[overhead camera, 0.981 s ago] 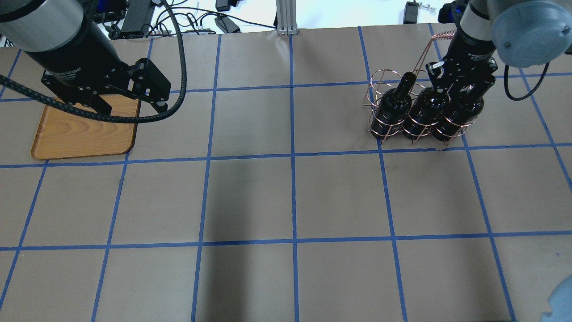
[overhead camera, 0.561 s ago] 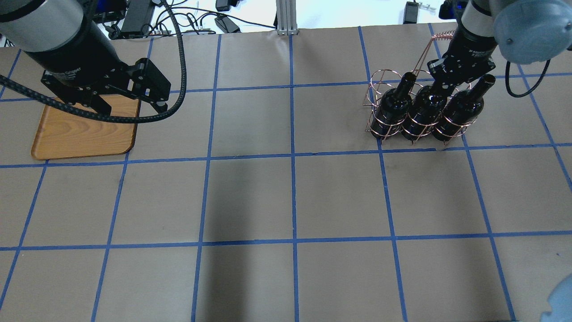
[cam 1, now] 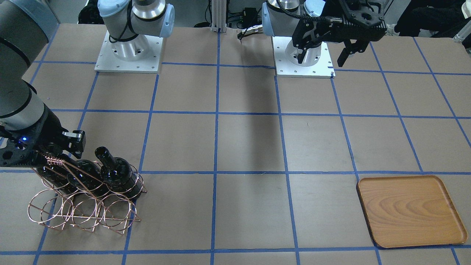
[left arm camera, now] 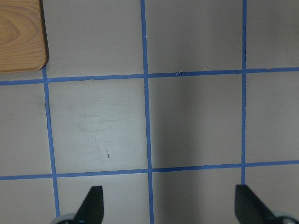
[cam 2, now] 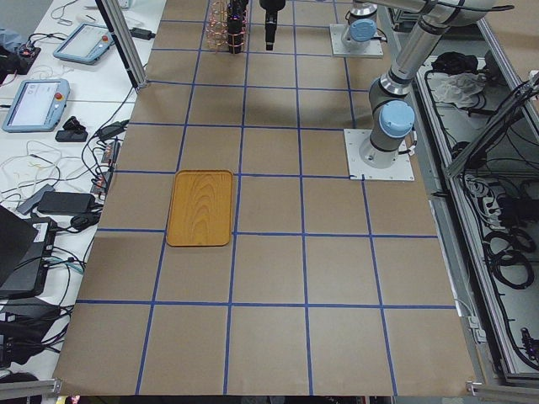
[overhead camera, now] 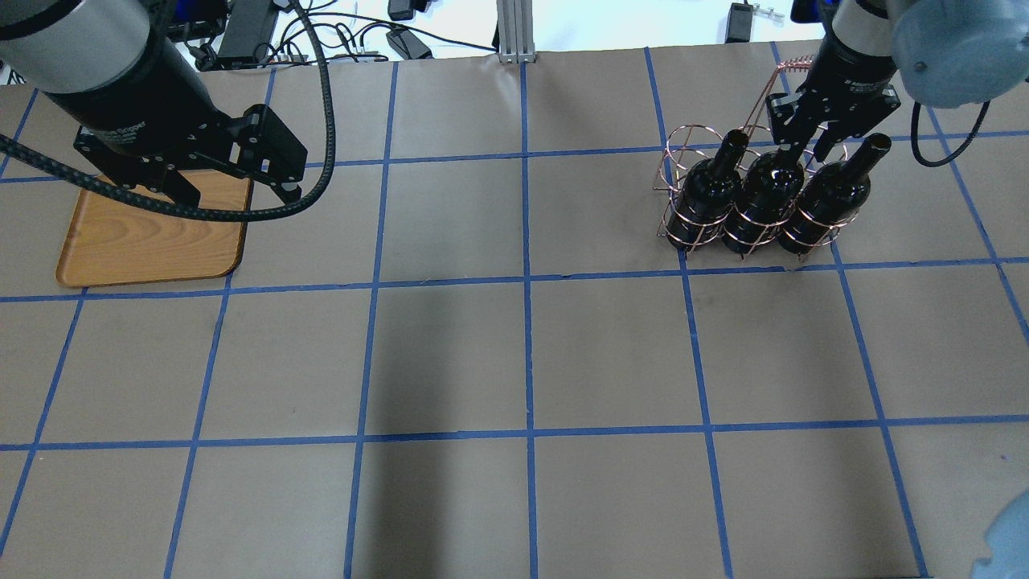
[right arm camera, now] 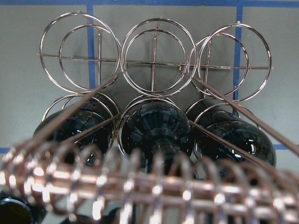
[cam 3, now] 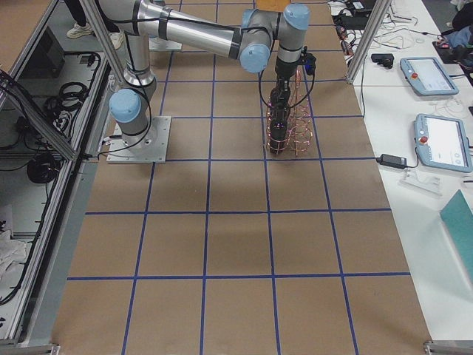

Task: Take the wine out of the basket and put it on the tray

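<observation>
Three near-black wine bottles stand in the near row of the copper wire basket [overhead camera: 682, 146] at the far right: left [overhead camera: 711, 189], middle [overhead camera: 770, 191] and right [overhead camera: 834, 193]. My right gripper [overhead camera: 806, 151] hangs over the middle bottle's neck, which it hides, with its fingers apart on either side. In the right wrist view the coil handle [right arm camera: 140, 186] crosses in front of the bottles [right arm camera: 156, 128], and no fingers show. The wooden tray [overhead camera: 137, 241] lies empty at the far left. My left gripper [overhead camera: 239, 193] is open and empty above bare table, to the right of the tray and nearer me.
The basket's back row of rings [right arm camera: 154, 56] holds nothing. The table is brown paper with a blue tape grid [overhead camera: 526, 281]. Cables and power bricks [overhead camera: 402, 36] lie beyond the far edge. The arm bases [cam 1: 128, 51] stand on the robot's side.
My right gripper has barely moved and is still over the middle bottle. The left arm has not moved.
</observation>
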You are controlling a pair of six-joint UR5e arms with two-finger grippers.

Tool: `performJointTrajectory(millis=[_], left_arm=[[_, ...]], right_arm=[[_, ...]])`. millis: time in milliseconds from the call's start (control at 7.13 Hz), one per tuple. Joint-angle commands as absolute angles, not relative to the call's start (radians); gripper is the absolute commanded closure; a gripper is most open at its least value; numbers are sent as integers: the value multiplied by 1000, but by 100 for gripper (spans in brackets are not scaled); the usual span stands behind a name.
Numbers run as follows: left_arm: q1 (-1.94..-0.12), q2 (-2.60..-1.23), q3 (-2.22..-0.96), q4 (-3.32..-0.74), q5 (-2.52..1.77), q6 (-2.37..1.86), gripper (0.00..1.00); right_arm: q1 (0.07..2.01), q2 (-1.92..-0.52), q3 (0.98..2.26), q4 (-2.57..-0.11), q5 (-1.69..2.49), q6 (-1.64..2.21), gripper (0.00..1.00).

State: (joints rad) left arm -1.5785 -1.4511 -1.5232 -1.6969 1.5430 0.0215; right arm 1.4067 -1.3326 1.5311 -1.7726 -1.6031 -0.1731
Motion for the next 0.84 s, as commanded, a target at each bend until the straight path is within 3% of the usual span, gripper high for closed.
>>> performJointTrajectory(millis=[0,140,421,701], left_arm=[[-1578,-1451,-1523,-1698,1543,21,0],[-1578,-1451,-1523,-1698,1545,21,0],[-1578,-1451,-1523,-1698,1543,21,0],[-1578,-1451,-1523,-1698,1543,21,0]], right_arm=[[1407,-1318,1531,-1793,-1600,-175,24],[1407,-1313,1531,-1805,-1600,-175,27],[1407,-1312,1531,-1804,-1600,-175,43],[1407,-1310,1531,-1804,-1598,-173,46]])
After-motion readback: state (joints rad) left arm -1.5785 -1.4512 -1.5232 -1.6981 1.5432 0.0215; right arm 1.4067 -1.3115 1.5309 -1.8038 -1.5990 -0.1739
